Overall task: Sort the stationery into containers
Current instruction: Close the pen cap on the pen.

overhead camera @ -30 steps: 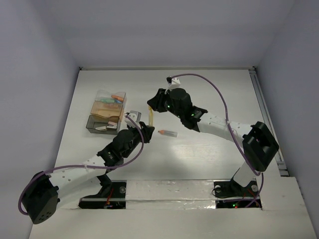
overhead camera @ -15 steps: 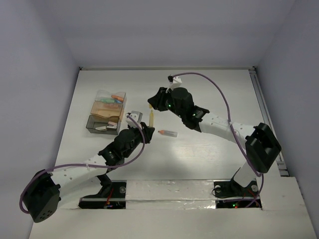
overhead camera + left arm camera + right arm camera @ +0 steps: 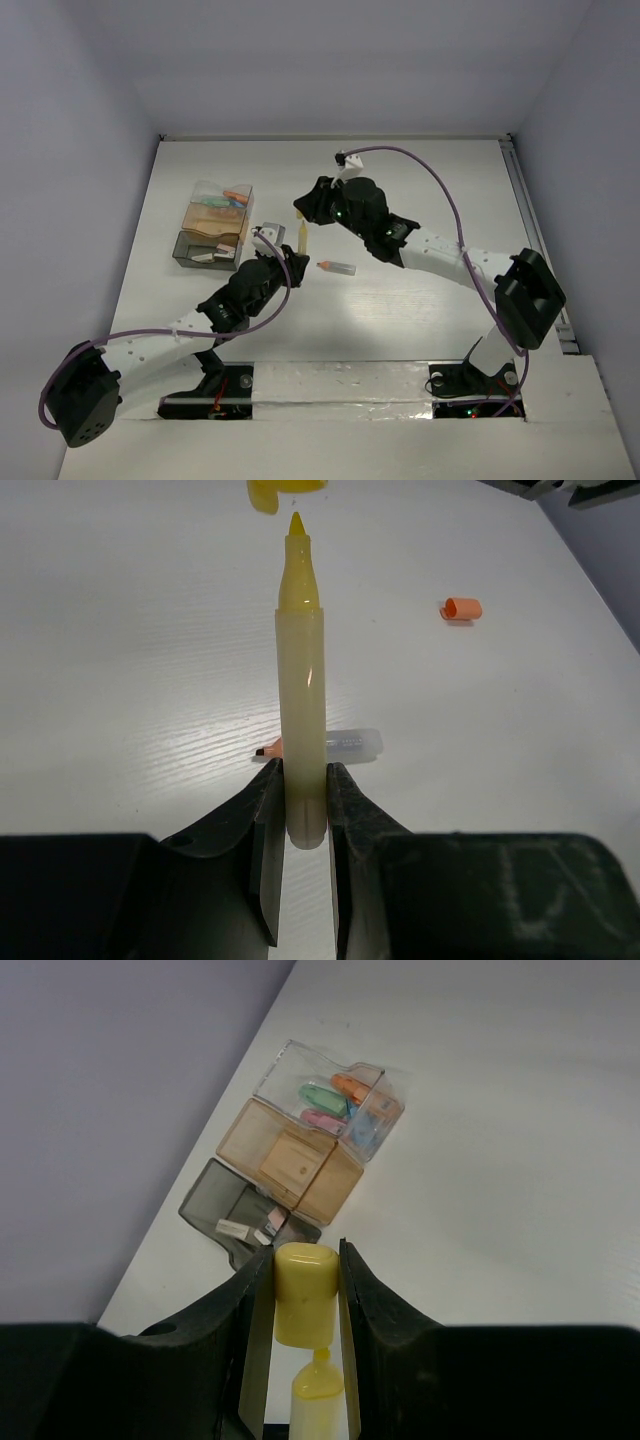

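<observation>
My left gripper point(image 3: 301, 805) is shut on an uncapped yellow highlighter point(image 3: 301, 710), held off the table with its tip pointing away; it also shows in the top view point(image 3: 302, 240). My right gripper point(image 3: 305, 1295) is shut on the yellow cap point(image 3: 303, 1290), just off the highlighter's tip point(image 3: 318, 1385). An uncapped orange highlighter with a clear body point(image 3: 337, 267) lies on the table; its orange cap point(image 3: 461, 608) lies apart. The container point(image 3: 212, 235) has clear, tan and grey compartments; green, orange, pink and blue pieces point(image 3: 335, 1105) lie in the clear one.
The grey compartment point(image 3: 240, 1220) holds a few small pale pieces. The table's left edge and wall run beside the container. Both arms meet over the table's middle.
The right gripper with the cap has shifted slightly up and away from the highlighter tip. The left arm holds still.
</observation>
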`<action>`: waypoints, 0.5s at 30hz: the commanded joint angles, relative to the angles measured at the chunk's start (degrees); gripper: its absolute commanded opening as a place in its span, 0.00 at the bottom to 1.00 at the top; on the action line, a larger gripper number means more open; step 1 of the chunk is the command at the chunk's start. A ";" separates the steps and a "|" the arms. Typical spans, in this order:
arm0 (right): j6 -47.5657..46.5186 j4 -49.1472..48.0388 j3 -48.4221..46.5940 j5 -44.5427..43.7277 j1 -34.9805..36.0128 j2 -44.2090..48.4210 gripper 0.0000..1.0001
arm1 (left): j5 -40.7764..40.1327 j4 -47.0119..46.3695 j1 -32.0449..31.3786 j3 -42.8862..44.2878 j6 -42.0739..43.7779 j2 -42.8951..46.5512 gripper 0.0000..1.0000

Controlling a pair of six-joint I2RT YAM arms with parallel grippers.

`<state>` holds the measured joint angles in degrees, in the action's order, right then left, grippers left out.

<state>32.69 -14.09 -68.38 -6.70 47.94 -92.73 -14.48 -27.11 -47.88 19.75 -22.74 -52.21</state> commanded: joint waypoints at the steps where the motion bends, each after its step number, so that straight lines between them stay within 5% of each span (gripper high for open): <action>1: -1.22 -2.35 0.70 -1.56 1.19 0.71 0.00 | -1.16 -2.07 0.15 3.02 1.03 1.32 0.00; 15: -2.01 -1.91 0.53 -3.23 1.72 0.09 0.00 | -1.86 -1.36 0.15 2.66 0.95 2.55 0.00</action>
<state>31.70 -13.74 -67.53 -8.51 49.21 -92.73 -15.27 -26.87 -47.88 19.97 -22.52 -51.00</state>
